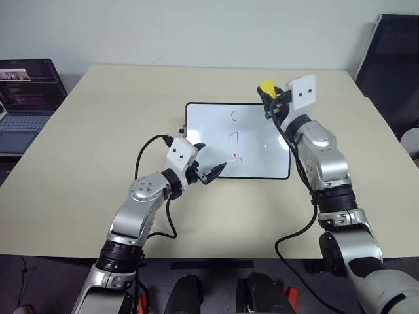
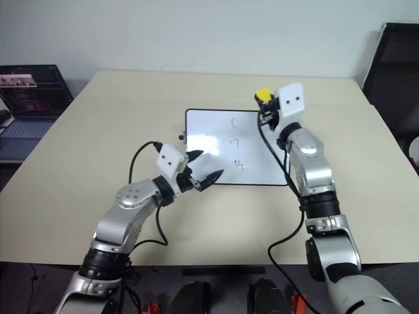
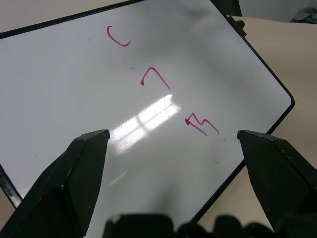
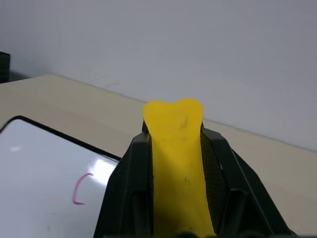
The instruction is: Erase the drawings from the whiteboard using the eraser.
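Between black fingers, squeezed yellow eraser (image 4: 177,163)

A: What stands around the pale beige desk (image 1: 98,131)?
B: A plain light wall (image 1: 196,26) runs behind its far edge. Off its far left corner sits an open laptop (image 1: 23,98), and a black chair (image 1: 393,72) stands past the far right corner.
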{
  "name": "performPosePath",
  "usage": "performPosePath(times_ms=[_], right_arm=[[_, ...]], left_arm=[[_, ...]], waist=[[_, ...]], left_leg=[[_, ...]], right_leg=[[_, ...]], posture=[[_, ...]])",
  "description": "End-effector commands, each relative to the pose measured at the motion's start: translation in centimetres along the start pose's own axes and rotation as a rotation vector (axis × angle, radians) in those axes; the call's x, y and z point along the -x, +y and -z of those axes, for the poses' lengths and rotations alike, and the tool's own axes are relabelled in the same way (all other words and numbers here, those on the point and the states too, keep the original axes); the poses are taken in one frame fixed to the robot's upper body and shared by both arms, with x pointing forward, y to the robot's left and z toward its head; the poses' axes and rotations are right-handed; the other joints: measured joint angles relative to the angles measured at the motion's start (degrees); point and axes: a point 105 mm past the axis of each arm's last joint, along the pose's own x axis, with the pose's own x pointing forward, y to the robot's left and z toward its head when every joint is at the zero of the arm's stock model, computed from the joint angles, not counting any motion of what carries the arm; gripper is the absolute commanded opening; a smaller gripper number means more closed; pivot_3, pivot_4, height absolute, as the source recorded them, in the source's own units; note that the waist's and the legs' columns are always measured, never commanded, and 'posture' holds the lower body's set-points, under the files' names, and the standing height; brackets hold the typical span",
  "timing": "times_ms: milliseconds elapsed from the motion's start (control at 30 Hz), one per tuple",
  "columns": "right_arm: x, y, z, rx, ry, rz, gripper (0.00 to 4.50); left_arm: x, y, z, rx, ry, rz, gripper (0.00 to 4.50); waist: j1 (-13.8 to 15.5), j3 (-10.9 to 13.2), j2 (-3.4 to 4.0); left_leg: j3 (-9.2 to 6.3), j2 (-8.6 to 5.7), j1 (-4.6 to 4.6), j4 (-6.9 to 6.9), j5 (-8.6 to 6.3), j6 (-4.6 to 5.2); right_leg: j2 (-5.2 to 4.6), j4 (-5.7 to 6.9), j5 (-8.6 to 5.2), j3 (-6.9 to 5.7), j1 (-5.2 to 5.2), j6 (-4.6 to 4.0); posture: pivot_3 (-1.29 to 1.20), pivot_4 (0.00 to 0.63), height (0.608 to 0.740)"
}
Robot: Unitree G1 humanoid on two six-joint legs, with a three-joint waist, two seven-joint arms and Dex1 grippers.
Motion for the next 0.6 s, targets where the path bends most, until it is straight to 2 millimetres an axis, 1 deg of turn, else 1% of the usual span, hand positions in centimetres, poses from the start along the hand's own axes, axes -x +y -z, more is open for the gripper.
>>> performPosePath(times_ms=[33, 233, 400, 467, 600], right_arm=[[-0.6, 0.9, -1.6, 0.025, -0.062, -0.05, 0.96], [-1.1, 2.3, -1.4, 0.02, -0.053, -0.117, 0.96], [-1.4, 2.8, -1.2, 0.023, -0.044, -0.14, 0.96], [-1.7, 2.9, -1.1, 0.009, -0.034, -0.141, 0.96], [-2.3, 3.6, -1.0, 0.034, -0.017, -0.172, 0.96]], left_arm=[[0.3, 0.5, -1.5, -0.043, -0.054, -0.024, 4.5], [0.2, 0.6, -1.7, -0.054, -0.068, -0.03, 4.5], [0.2, 0.5, -1.4, -0.062, -0.059, -0.035, 4.5], [0.2, 0.4, -1.3, -0.06, -0.06, -0.036, 4.5], [0.0, 0.0, -1.4, -0.056, -0.069, -0.039, 4.5]], waist=[[0.0, 0.0, 0.0], [0.0, 0.0, 0.0], [0.1, 0.0, 0.01], [0.1, 0.0, 0.01], [0.0, 0.0, 0.01]], left_leg=[[0.0, 0.0, 0.0, 0.0, 0.0, 0.0], [-0.05, 0.0, 0.0, 0.0, 0.0, 0.0], [-0.06, 0.0, 0.0, 0.0, 0.0, 0.0], [-0.07, 0.0, 0.0, 0.0, 0.0, 0.0], [-0.06, 0.0, 0.01, 0.0, 0.0, 0.0]], right_leg=[[0.0, 0.0, 0.0, 0.0, 0.0, 0.0], [-0.02, 0.01, 0.01, -0.01, 0.0, -0.01], [-0.02, 0.02, 0.01, -0.02, -0.01, -0.01], [-0.03, 0.02, 0.01, -0.03, -0.01, -0.01], [-0.03, 0.03, 0.01, -0.02, -0.01, -0.02]], posture=[[0.0, 0.15, 0.74], [0.0, 0.15, 0.74], [0.0, 0.15, 0.74], [0.0, 0.15, 0.74], [0.0, 0.15, 0.74]])
